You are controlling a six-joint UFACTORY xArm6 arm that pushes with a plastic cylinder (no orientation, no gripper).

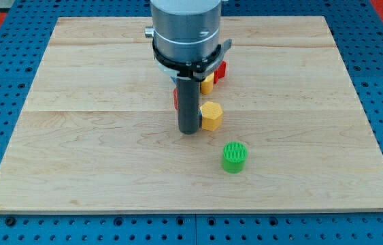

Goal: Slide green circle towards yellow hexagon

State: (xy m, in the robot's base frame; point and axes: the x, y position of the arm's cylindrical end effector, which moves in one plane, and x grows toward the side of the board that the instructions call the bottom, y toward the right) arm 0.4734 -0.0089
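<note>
Green circle [234,156] sits on the wooden table [82,170] toward the near side, a little right of centre, well clear of every other block. Its target, the yellow hexagon [211,116], lies just beyond it, farther from the near edge and slightly to the left. My tip [190,131] rests on the table just left of the yellow hexagon, almost touching it, and up-left of the green circle, so it stands on the wrong side for the push. No gripper exists on this rod, so nothing can be spread, pressed together or pinching. To do the step well, I judge the tip should travel around the green circle to its near-right side without brushing the hexagon, then push along the line joining the two centres, slowly, since a round block tends to slip sideways off a thin rod. Counting: one green circle, one yellow hexagon, one further yellow block [207,84] beyond it, one red block [220,69] right of that, and a red sliver [176,98] peeking out behind the rod, shape untellable.
</note>
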